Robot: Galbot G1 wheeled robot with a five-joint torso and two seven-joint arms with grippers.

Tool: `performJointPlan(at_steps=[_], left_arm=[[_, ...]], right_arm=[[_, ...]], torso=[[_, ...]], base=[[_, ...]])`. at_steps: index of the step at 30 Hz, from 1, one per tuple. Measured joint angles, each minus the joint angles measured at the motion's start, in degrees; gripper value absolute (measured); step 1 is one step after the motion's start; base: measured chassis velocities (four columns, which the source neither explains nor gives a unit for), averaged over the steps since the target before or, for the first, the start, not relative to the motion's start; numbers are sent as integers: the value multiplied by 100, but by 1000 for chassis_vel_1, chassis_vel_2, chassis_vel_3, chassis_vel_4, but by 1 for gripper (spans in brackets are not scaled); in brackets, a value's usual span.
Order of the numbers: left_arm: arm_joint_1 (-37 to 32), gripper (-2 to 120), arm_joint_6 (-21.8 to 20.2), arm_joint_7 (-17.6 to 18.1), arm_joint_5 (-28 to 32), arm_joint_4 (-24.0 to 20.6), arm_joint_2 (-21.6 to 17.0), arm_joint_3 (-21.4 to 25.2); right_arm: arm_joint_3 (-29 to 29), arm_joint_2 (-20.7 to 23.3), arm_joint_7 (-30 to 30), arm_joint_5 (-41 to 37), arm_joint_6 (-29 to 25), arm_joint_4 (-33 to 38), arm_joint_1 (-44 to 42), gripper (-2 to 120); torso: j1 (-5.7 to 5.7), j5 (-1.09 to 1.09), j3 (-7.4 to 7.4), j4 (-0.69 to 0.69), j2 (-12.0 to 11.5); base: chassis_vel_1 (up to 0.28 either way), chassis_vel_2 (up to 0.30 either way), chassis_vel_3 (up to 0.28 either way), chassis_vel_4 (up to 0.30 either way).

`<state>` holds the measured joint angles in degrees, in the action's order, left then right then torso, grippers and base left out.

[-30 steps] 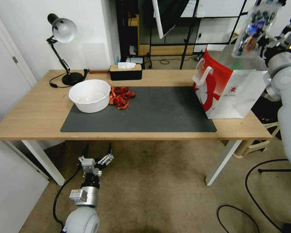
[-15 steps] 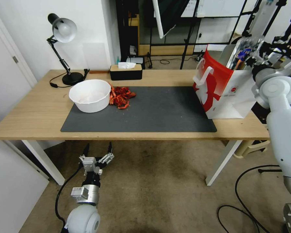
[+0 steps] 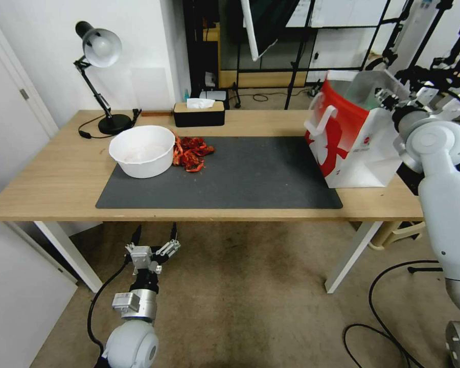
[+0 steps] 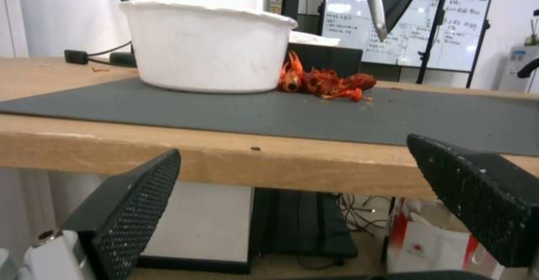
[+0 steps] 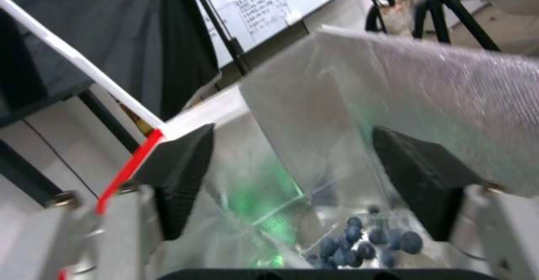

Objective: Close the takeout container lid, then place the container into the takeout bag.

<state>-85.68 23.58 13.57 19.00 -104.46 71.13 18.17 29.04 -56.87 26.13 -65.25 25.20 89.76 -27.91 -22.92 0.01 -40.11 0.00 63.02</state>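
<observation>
The right gripper (image 5: 292, 187) hangs with jaws spread wide and empty over the mouth of the takeout bag (image 3: 360, 145), the takeout container (image 5: 359, 240) of blueberries lying below it inside the bag. The right arm reaches in from the table's right end. The left gripper (image 3: 153, 240) waits open below the table (image 3: 51, 179) edge.

One takeout bag (image 3: 360, 145), one white bowl (image 3: 142, 150), one lamp (image 3: 99, 71), one tissue box (image 3: 198, 113)

Right gripper (image 5: 292, 179) held high, fingers spread — apparently empty; left gripper (image 3: 153, 244) hangs low, fingers apart.
</observation>
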Motion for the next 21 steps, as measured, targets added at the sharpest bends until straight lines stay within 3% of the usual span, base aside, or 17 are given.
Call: performJointPlan(at_steps=[3,6,13,19,21], left_arm=[[-25,100,0,-8,5,-45,8,13],[-45,100,2,-9,23,-82,19,16],[-93,100,-14,-43,108,-177,39,60],[-144,100,83,-276,216,-156,59,158],[-155,100,116,-330,228,-140,66,181]], right_arm=[[-14,64,-140,85,-75,174,-35,90],[-34,110,-323,161,-155,351,-92,97],[-75,190,-1071,352,-261,1008,-455,100],[-172,264,-2071,1151,-816,1826,-1310,100],[-182,264,-2159,1262,-899,1921,-1449,100]], torso=[[0,0,0,0,0],[0,-1,0,0,0],[0,-1,0,1,0],[0,-1,1,1,0],[0,-1,0,0,0]], base=[[0,0,0,0],[0,0,0,0],[0,0,0,0],[0,0,0,0],[0,0,0,0]])
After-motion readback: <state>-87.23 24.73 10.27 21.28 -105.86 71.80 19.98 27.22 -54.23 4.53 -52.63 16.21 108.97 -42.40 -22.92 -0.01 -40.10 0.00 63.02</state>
